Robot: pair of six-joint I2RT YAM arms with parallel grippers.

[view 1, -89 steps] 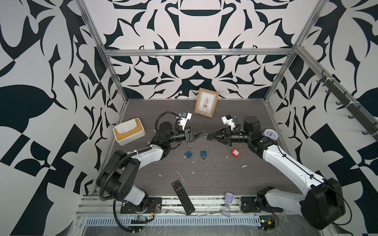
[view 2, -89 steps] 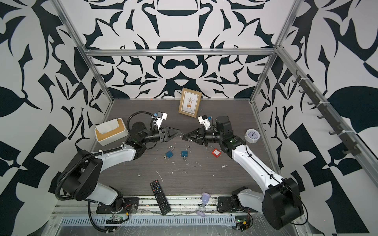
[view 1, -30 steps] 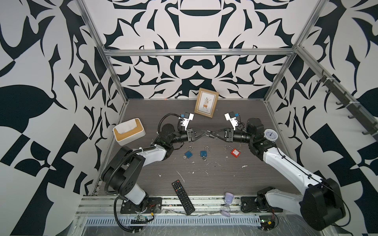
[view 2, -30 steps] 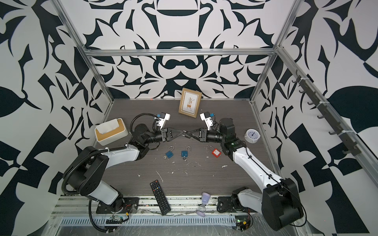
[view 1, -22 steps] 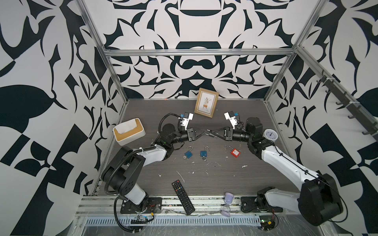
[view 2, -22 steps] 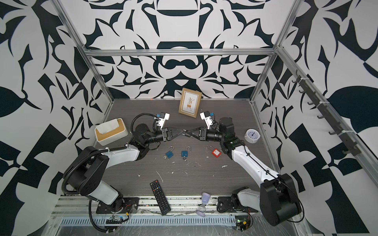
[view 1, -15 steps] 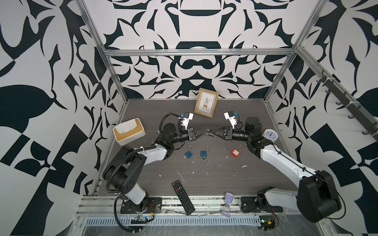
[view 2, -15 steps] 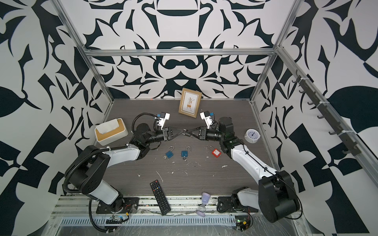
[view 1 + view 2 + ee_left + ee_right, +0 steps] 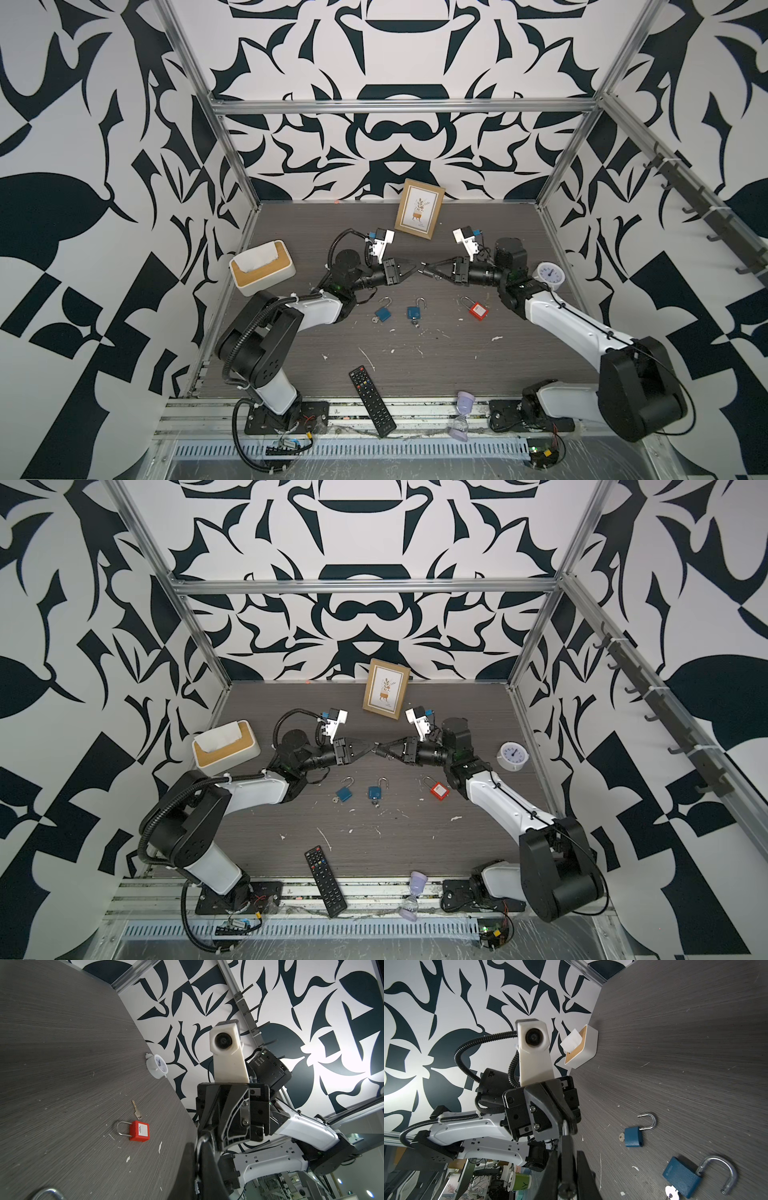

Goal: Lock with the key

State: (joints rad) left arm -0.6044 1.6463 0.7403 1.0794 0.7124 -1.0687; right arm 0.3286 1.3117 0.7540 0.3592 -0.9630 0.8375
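Clock [image 9: 550, 275] near red padlock [image 9: 478, 310], remote [image 9: 372, 401] — apart

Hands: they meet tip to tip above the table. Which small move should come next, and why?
Probably the left hand should press gently toward the right hand. The right hand holds a small dark piece whose silver end sits at the left hand's shut tips; lock or key, I cannot tell. The hands are in line.

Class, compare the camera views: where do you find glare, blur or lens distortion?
Left wrist view: small lamps glare at the lower right, and the table edge bows; right wrist view: the right gripper's fingers look dark and soft; both top views: even light, red padlock sharp.
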